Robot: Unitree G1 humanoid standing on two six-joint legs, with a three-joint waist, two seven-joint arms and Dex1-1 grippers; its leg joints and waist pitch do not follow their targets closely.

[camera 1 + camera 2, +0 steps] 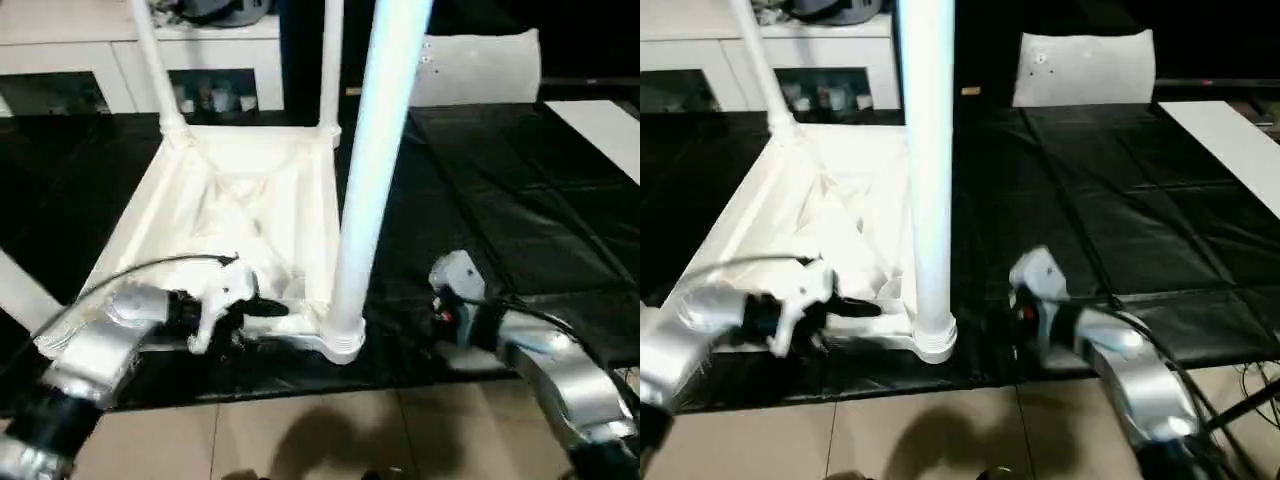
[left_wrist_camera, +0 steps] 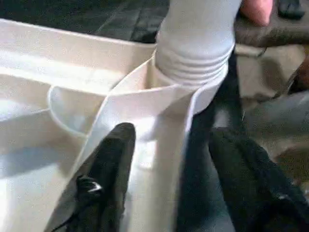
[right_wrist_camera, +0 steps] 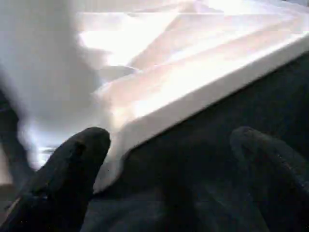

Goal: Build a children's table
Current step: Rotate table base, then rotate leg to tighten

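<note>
Lying upside down on the black-covered work table (image 1: 520,200): white tabletop (image 1: 240,200), ribbed underside facing up, near edge close to the work table's front edge. Standing upright in corner sockets: near leg (image 1: 375,160) at the near right corner, seated in its ringed collar; two far legs (image 1: 155,65) at the far corners. Slanting in at the near left corner: a fourth white leg (image 1: 18,290), seating not discernible.

Reaching in from the left along the near rim: left gripper (image 2: 169,145). Straddling the tabletop's side wall beside the near leg's socket, one black finger (image 2: 108,159) inside the rim, the other outside over the dark cover. Parted around the wall; contact with the plastic not discernible, so neither grasp nor release confirmed.

Positioned low over the dark cover, to the right of the near leg's socket and apart from the tabletop: right gripper (image 3: 169,159). Spread wide, grasping nothing, with the tabletop's corner edge just ahead of one finger (image 3: 72,164).

Standing behind the work table: white glass-door cabinet (image 1: 120,60). Resting at the far edge: a white box-like item (image 1: 1085,65). Lying at the right margin: a flat white panel (image 1: 1230,140). Showing below the front edge: tan tiled floor (image 1: 330,435).
</note>
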